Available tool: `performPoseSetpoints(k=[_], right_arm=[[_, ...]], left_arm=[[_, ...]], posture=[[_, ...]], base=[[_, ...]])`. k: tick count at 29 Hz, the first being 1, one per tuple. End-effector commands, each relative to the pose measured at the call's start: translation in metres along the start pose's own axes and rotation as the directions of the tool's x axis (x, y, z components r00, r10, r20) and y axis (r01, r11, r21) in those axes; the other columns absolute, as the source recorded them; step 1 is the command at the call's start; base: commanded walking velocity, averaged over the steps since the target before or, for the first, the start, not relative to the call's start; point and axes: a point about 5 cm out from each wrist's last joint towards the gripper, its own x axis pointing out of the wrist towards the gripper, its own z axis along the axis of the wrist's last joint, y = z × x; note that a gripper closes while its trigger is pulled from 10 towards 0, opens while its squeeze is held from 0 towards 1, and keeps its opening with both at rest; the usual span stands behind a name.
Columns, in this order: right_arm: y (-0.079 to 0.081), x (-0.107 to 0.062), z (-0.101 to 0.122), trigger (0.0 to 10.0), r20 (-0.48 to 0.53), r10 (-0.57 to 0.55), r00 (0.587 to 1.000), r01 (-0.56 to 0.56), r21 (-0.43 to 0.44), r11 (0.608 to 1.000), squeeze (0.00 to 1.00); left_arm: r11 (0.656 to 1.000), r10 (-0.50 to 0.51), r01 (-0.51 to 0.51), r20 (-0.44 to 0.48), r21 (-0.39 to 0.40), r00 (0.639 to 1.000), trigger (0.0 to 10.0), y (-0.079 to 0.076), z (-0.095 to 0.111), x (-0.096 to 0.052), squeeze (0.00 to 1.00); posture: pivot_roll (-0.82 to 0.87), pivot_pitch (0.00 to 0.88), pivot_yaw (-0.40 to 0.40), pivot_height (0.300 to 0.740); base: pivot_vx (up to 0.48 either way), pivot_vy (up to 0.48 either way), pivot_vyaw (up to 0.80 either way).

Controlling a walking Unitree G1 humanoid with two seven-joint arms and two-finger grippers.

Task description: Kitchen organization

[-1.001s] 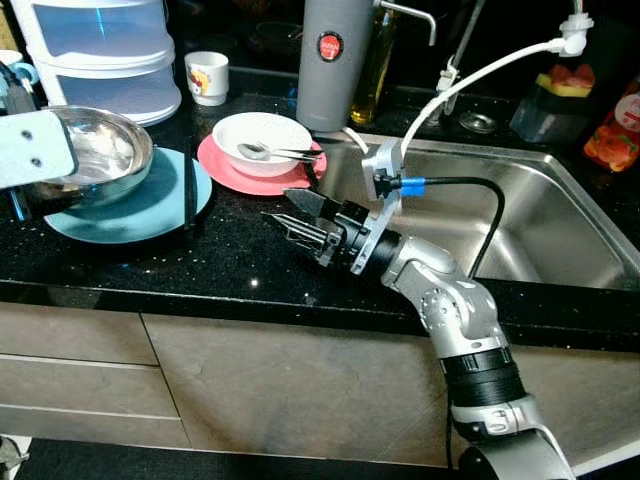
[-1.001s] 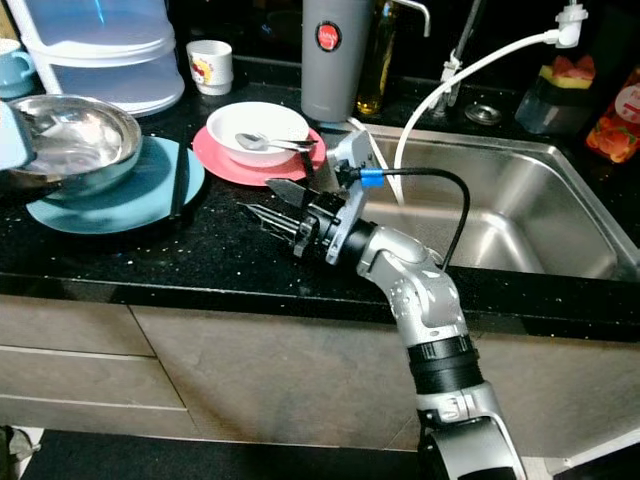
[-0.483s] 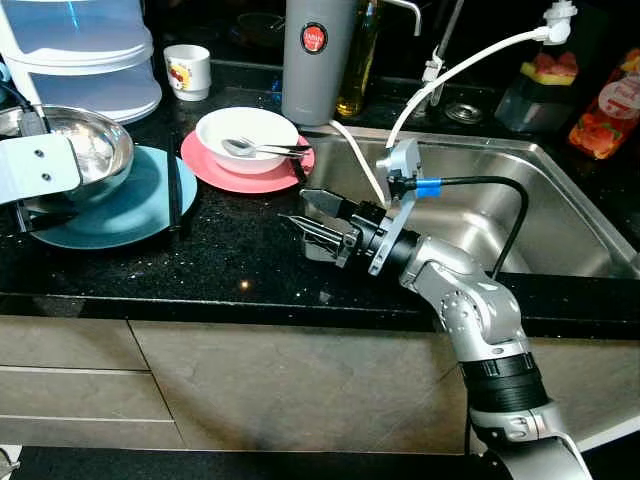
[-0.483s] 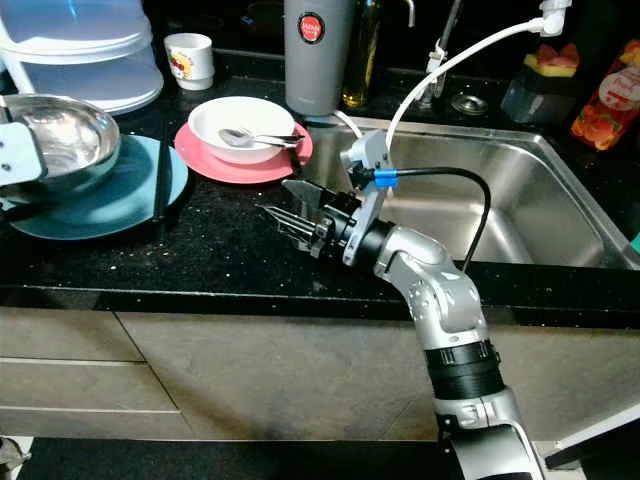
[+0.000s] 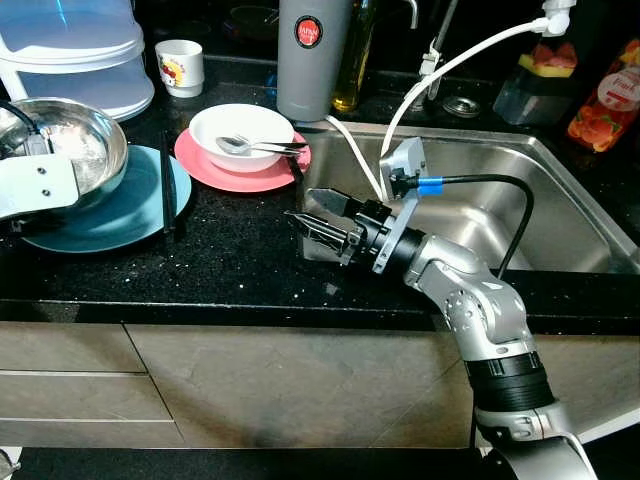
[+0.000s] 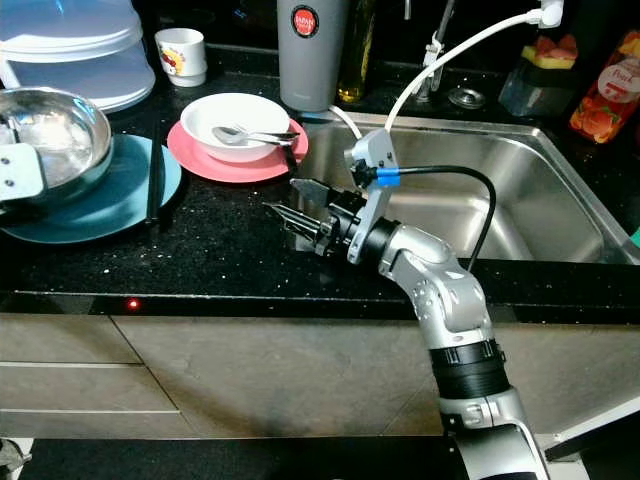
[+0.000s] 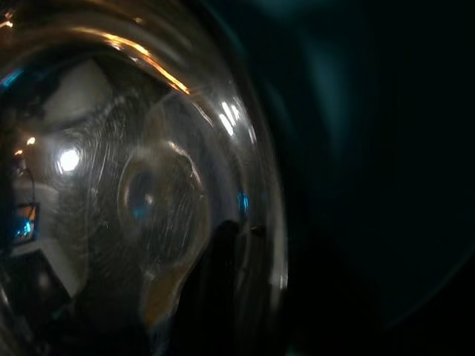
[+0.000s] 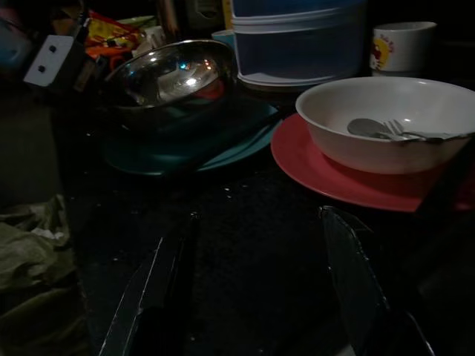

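black speckled counter (image 5: 230,270) with a steel sink (image 5: 560,215) on its right side. grey flask (image 5: 312,55), oil bottle (image 5: 352,60), small printed cup (image 5: 179,67) and stacked plastic containers (image 5: 70,50) along the back. white bowl (image 5: 241,137) with spoon and fork (image 5: 262,147) sits on a pink plate (image 5: 240,172). steel bowl (image 5: 75,150) sits on a teal plate (image 5: 120,205), dark chopsticks (image 5: 166,195) across the plate's right side.

right gripper (image 5: 318,220) hovers over bare counter just in front of the pink plate, fingers spread wide, holding nothing; bowl and plate lie beyond the tips, not between them.

left gripper (image 5: 22,205) is at the steel bowl's near rim, its white wrist block covering the fingers; can't tell if open or gripping. left wrist view is dark, just the bowl's shiny inside (image 7: 141,200) up close.
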Motion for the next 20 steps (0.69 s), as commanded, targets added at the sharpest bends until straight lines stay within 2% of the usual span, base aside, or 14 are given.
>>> performPoseSetpoints(k=[1, 11, 16, 19, 20], right_arm=[[-0.004, -0.004, 0.003, 10.0, 0.005, -0.026, 1.000, 0.026, -0.010, 1.000, 0.00], [-0.005, -0.001, 0.002, 10.0, 0.014, -0.047, 0.999, 0.047, -0.016, 0.999, 0.00], [-0.005, 0.004, 0.002, 10.0, 0.038, -0.069, 0.997, 0.069, 0.001, 0.998, 0.00], [-0.005, 0.004, 0.002, 10.0, 0.043, -0.074, 0.996, 0.074, 0.005, 0.997, 0.00], [-0.006, 0.004, 0.002, 10.0, 0.052, -0.087, 0.995, 0.086, 0.014, 0.996, 0.00]], left_arm=[[1.000, -0.019, 0.019, -0.013, 0.019, 1.000, 0.0, -0.001, 0.000, 0.003, 0.00], [0.998, 0.061, -0.062, 0.004, 0.034, 0.998, 0.0, 0.011, 0.004, -0.005, 0.00], [0.988, 0.153, -0.148, 0.142, -0.042, 0.978, 0.0, 0.030, 0.021, -0.020, 0.00], [0.987, 0.162, -0.155, 0.164, -0.052, 0.973, 0.0, 0.033, 0.024, -0.022, 0.00], [0.984, 0.176, -0.169, 0.195, -0.055, 0.965, 0.0, 0.037, 0.031, -0.027, 0.00]], posture=[[0.07, 0.089, -0.091, 0.740], [0.08, 0.071, -0.080, 0.740], [0.10, 0.054, -0.059, 0.740], [0.10, 0.054, -0.059, 0.740], [0.10, 0.049, -0.056, 0.740]], base=[[0.000, 0.000, 0.00], [0.000, 0.000, 0.00], [0.000, 0.000, 0.00], [0.000, 0.000, 0.00], [0.000, 0.000, 0.00]])
